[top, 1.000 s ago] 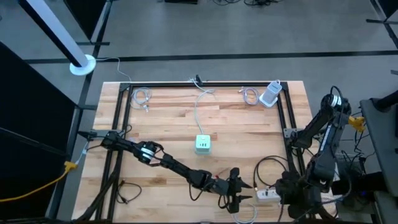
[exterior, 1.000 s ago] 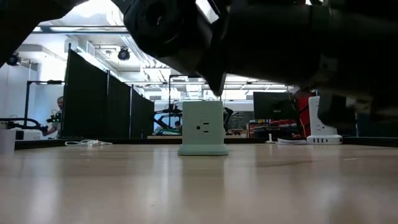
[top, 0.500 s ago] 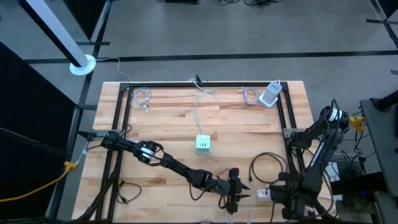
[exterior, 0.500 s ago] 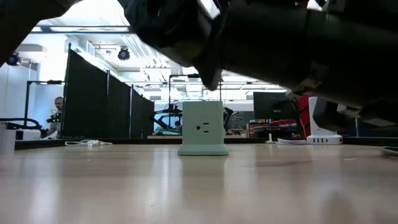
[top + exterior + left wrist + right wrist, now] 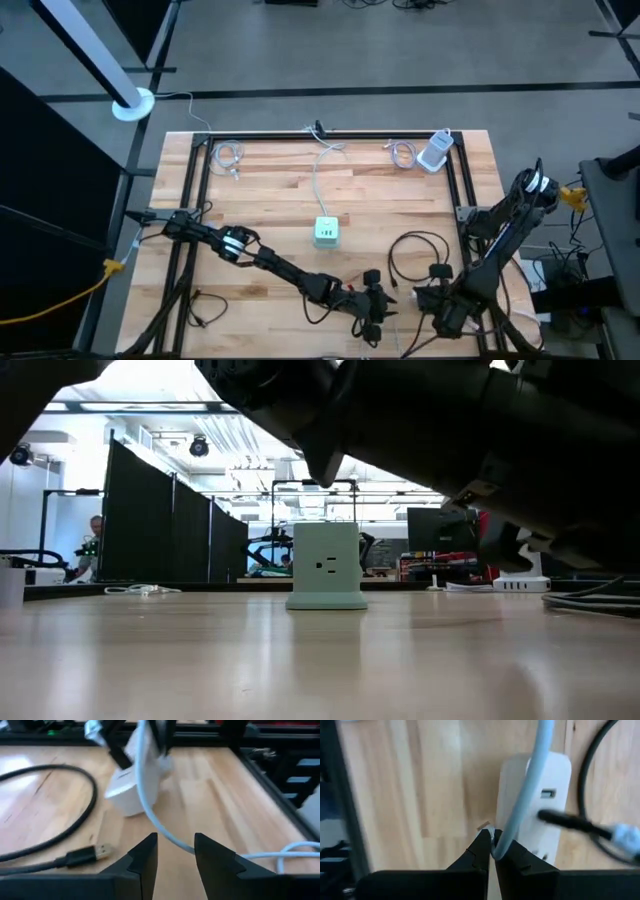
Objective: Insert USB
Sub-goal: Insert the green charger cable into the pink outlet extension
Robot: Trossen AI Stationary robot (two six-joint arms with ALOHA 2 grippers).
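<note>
Near edge of counter (image 5: 270,190) is crowded: left hand (image 5: 372,312) and right hand (image 5: 432,308) sit close together, with white power strip (image 5: 134,782), looping black cable (image 5: 415,250) and pale cable (image 5: 150,815) between and around them, little room to pass there. Black USB plug (image 5: 87,854) lies loose just beside the left hand. Centre holds only the green outlet cube (image 5: 326,232) and its cord, open wood all around it. Far corners carry coiled cables (image 5: 228,156) and a white charger (image 5: 434,152). Black frame rails (image 5: 195,190) block the sides.
</note>
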